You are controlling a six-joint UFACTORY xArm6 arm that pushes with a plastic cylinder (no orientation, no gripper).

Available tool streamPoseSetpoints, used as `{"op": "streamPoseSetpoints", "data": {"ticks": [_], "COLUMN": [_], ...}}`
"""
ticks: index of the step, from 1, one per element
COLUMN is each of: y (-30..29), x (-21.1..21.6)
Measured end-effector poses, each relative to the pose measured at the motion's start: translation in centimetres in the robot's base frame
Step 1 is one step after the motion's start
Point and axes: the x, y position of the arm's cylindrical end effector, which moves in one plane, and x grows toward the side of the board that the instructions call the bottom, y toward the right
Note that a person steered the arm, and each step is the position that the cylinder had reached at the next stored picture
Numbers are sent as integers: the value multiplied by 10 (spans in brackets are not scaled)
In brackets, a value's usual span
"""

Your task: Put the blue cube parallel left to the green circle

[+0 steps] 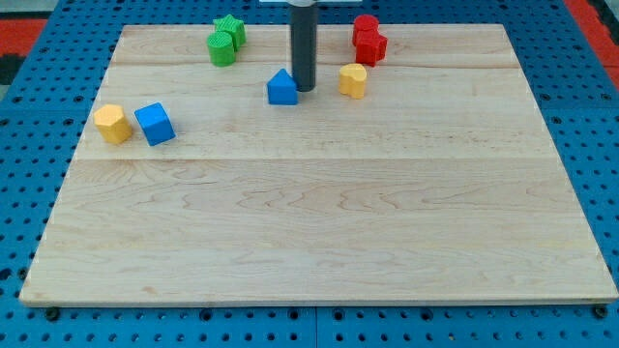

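Note:
The blue cube [155, 124] sits at the view's left on the wooden board [319, 222], right next to a yellow block [112, 124]. The green circle [221, 48] stands near the view's top, touching a green star [231, 30] behind it. My tip [304, 89] rests just right of a blue house-shaped block [281, 88], about touching it. The tip is far right of the blue cube and down-right of the green circle.
A yellow block [353, 80] lies right of my tip. Two red blocks [368, 40] stand together at the view's top right. The board lies on a blue pegboard [29, 145].

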Motion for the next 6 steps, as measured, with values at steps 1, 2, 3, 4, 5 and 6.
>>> {"op": "streamPoseSetpoints", "data": {"ticks": [1, 2, 3, 4, 5, 6], "y": [-11, 3, -26, -70, -61, -50], "x": [-4, -27, -28, -28, -18, 2]}}
